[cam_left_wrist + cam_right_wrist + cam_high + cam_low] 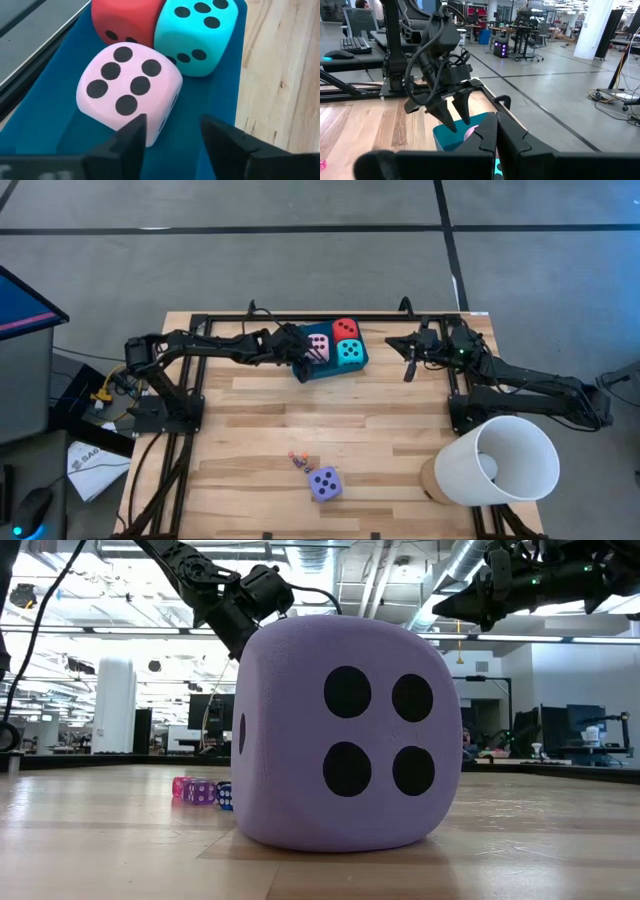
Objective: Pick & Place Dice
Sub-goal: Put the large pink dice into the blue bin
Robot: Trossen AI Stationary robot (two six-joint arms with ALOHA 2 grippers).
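Hovering left hand (172, 135) apparently empty, pink die (127, 87)

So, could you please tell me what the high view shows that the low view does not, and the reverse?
Only the high view shows the teal tray holding the pink die, red die and turquoise die, the left gripper over the tray's edge beside the pink die, and the white cone-shaped object.

Only the low view shows the purple die's four-pip side face and the room beyond the table.

Both show the purple die, the tiny dice beside it, the wooden table and the raised right gripper.
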